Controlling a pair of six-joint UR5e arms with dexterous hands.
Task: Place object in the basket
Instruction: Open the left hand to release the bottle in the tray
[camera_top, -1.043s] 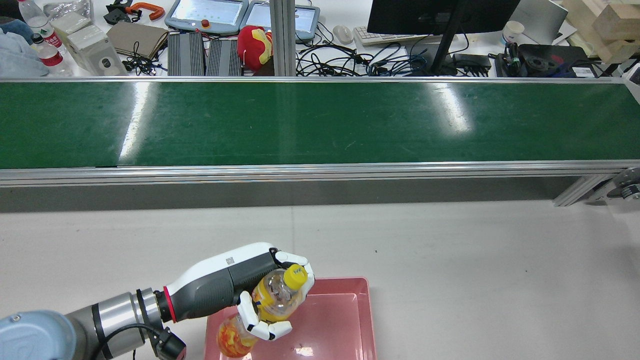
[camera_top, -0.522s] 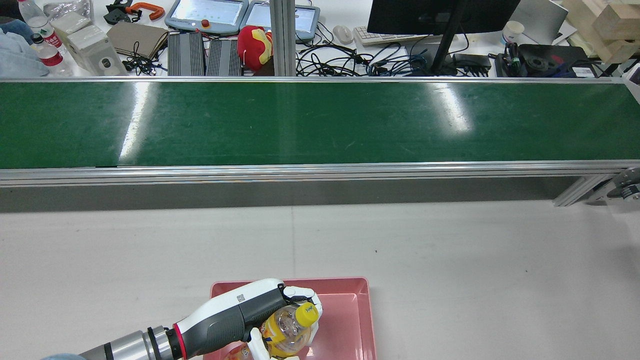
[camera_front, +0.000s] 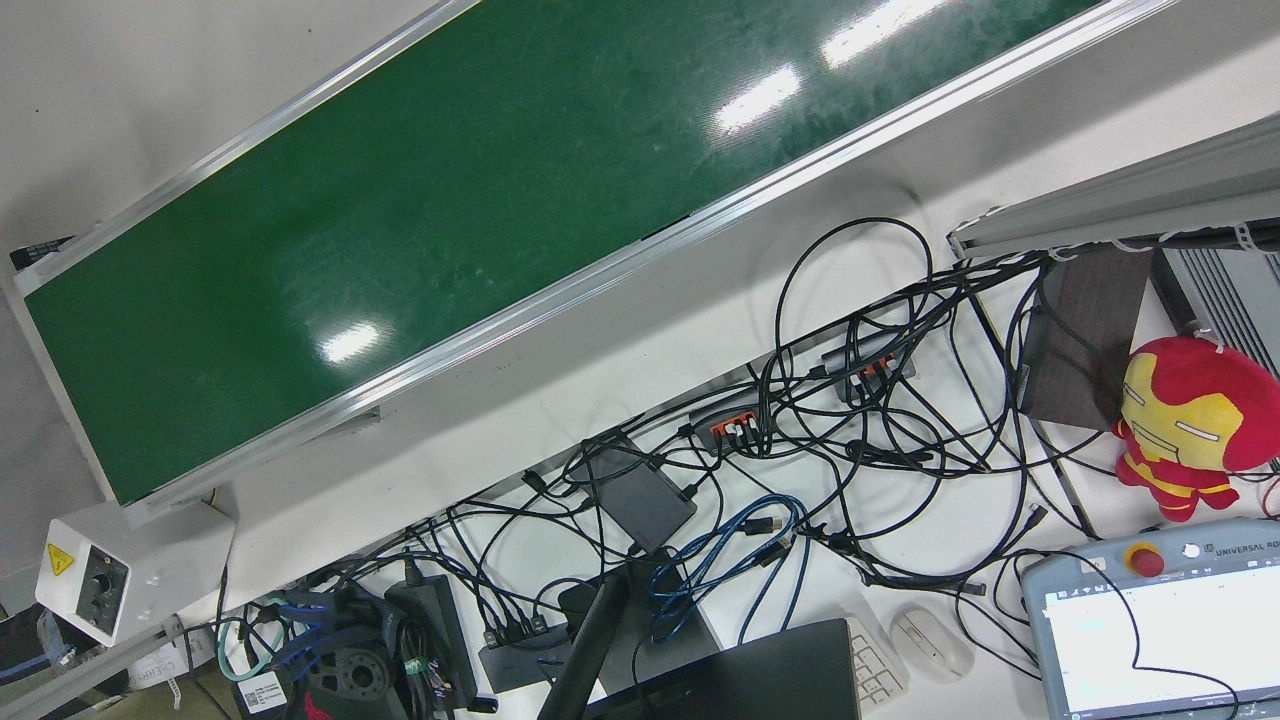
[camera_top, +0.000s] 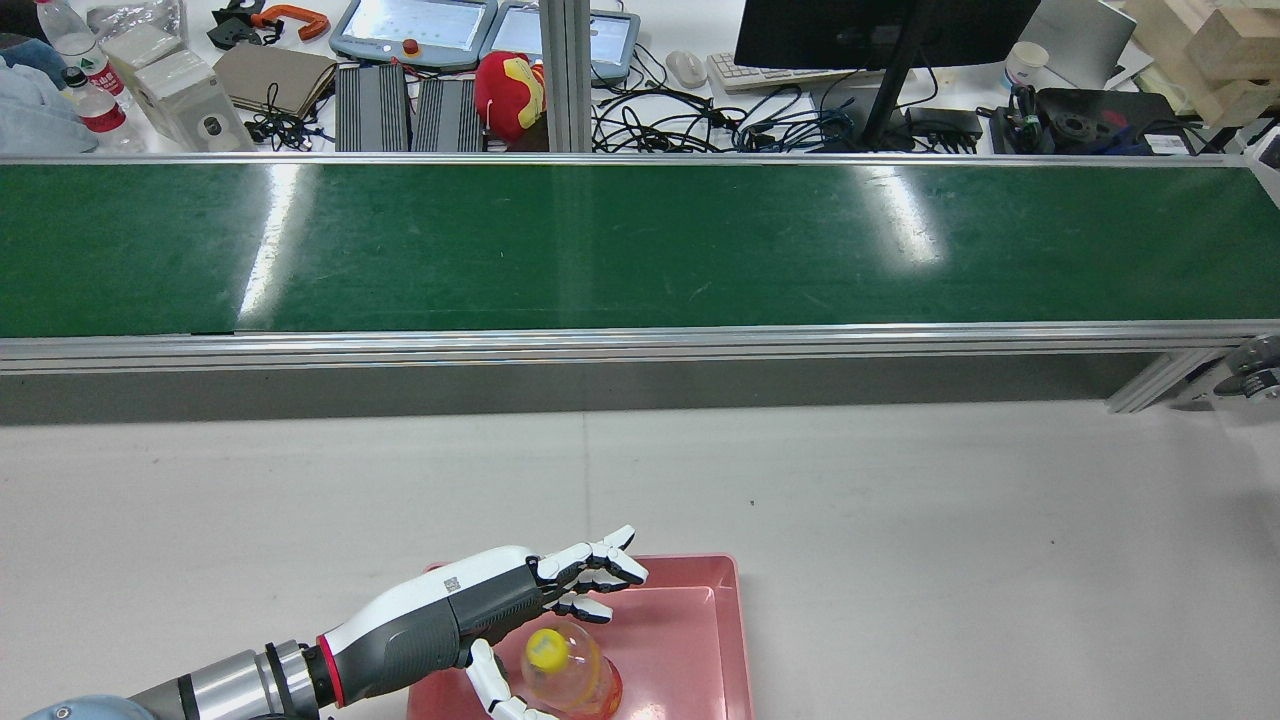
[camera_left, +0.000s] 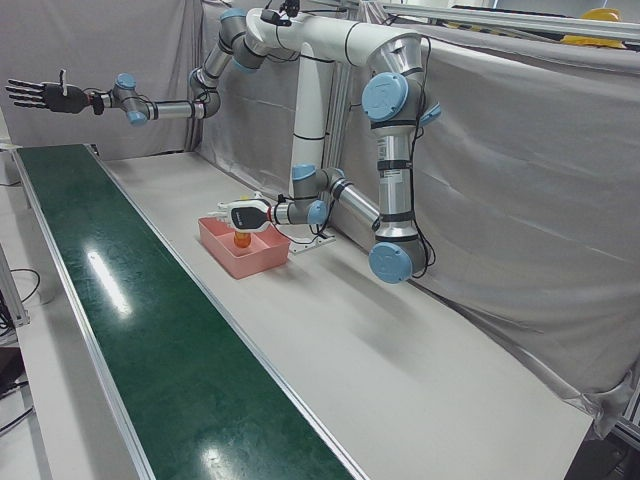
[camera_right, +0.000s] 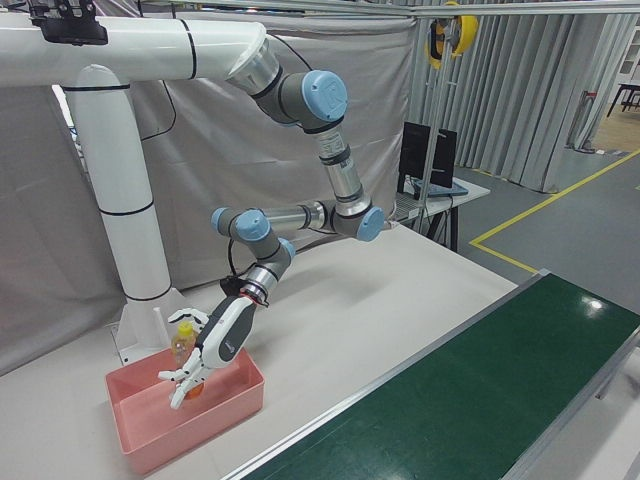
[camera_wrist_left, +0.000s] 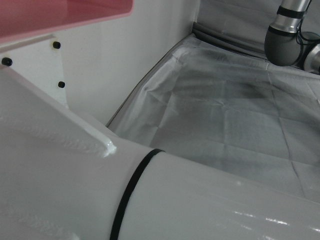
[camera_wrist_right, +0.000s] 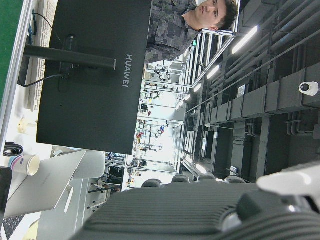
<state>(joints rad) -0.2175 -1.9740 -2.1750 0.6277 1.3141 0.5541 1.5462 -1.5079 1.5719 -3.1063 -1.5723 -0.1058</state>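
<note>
A clear bottle (camera_top: 565, 675) with a yellow cap and orange drink stands upright inside the pink basket (camera_top: 735, 620) near the table's front edge. My left hand (camera_top: 540, 600) hovers just over and beside the bottle, open, with its fingers spread and off the bottle. The right-front view shows the same hand (camera_right: 205, 360) over the basket (camera_right: 150, 430) with the bottle (camera_right: 183, 345) behind it. In the left-front view my right hand (camera_left: 35, 95) is held high beyond the far end of the belt, open with fingers spread and holding nothing.
The long green conveyor belt (camera_top: 640, 250) runs across the table beyond the basket, with a metal rail (camera_top: 640, 345) along its near side. Behind it lie cables, a monitor (camera_top: 880, 30), pendants and a red plush toy (camera_top: 510, 90). Grey curtains (camera_left: 500, 200) hang behind the arms.
My left hand lowered the bottle into the basket and spread its fingers, letting go. The bottle now stands upright in the basket on its own.
</note>
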